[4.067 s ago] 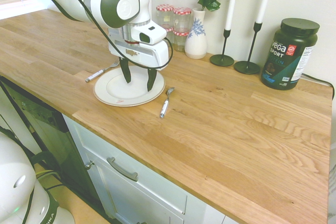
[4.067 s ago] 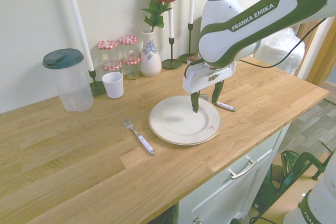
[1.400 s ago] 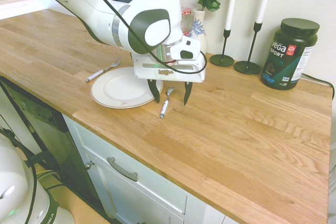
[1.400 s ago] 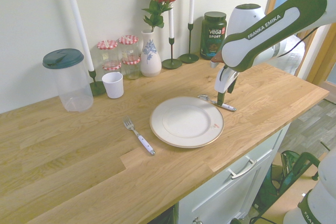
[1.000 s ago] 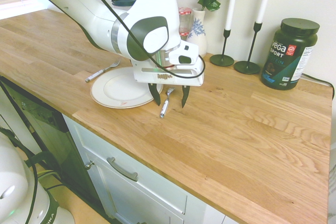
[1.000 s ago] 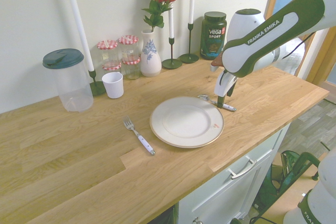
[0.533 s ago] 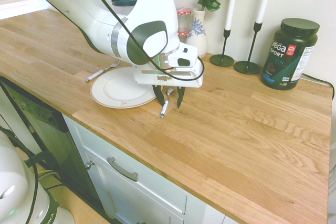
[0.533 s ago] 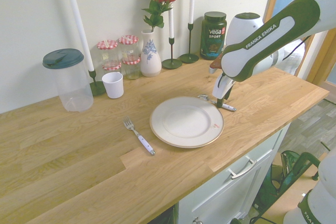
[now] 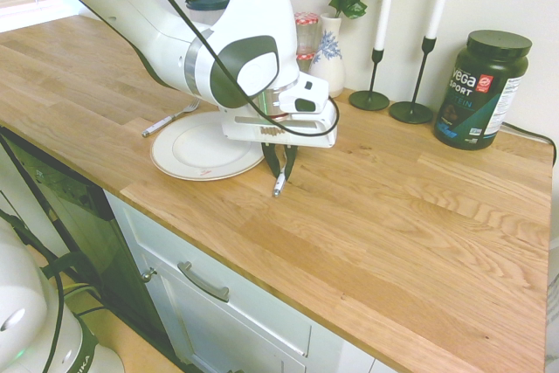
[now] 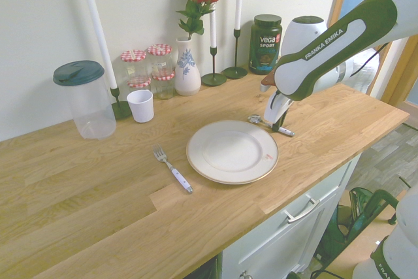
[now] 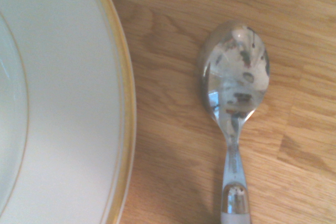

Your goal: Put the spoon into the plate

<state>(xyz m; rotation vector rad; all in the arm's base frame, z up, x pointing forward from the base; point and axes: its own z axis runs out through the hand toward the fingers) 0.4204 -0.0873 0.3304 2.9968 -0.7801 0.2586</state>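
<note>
One wooden counter [image 9: 419,216] runs wide and bare on the side away from the plate [image 9: 196,148], toward its front edge. The plate sits near that front edge, with a fork [image 10: 173,170] well apart on its far side. Candlesticks [image 9: 374,58], a vase [image 9: 327,63], jars [image 10: 150,63] and a tub [image 9: 480,89] line the wall, clear of the arm. The spoon [image 9: 279,183] lies on the wood just beside the plate's rim, not touching it. The gripper [image 9: 280,163] points down, fingers drawn close around the spoon's handle.
</note>
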